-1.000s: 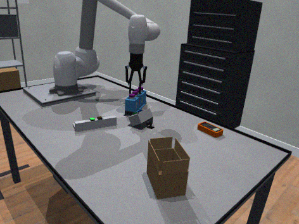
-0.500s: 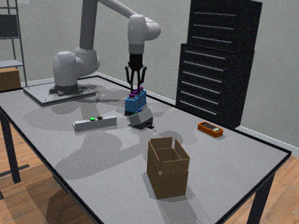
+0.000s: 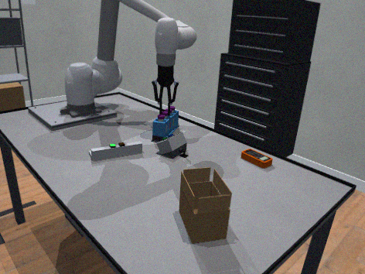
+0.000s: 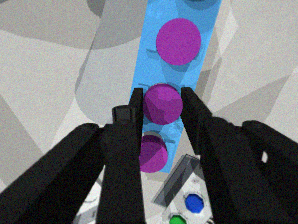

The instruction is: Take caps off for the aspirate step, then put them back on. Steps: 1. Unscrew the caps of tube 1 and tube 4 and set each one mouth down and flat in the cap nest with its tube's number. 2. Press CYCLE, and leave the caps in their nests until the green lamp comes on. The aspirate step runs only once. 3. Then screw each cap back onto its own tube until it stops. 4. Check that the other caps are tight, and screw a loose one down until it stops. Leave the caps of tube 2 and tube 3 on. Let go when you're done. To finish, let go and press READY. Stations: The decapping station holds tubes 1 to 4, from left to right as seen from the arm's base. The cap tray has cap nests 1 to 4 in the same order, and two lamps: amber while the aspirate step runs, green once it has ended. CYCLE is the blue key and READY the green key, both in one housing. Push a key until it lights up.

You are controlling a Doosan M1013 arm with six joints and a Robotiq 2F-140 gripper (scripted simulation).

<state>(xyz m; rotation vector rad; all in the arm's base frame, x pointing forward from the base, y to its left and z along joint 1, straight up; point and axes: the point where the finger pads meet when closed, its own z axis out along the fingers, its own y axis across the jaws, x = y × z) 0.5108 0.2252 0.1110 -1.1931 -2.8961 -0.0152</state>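
Note:
The blue decapping station (image 3: 165, 124) holds tubes with purple caps and shows from above in the wrist view (image 4: 175, 65). My gripper (image 3: 166, 109) hangs straight down over it. In the wrist view its fingers press on both sides of the second purple cap from the near end (image 4: 162, 103), so it is shut on that cap, which sits on its tube. One capped tube (image 4: 152, 153) is nearer and another (image 4: 178, 41) is farther. The farthest position at the top edge is cut off. The grey cap tray (image 3: 116, 150) shows a lit green lamp (image 3: 112, 145).
The grey key housing (image 3: 172, 145) stands just in front of the station, with the blue key (image 4: 193, 202) and green key (image 4: 175, 220). A cardboard box (image 3: 205, 205), an orange device (image 3: 257, 158) and a black drawer cabinet (image 3: 263, 77) are also in view.

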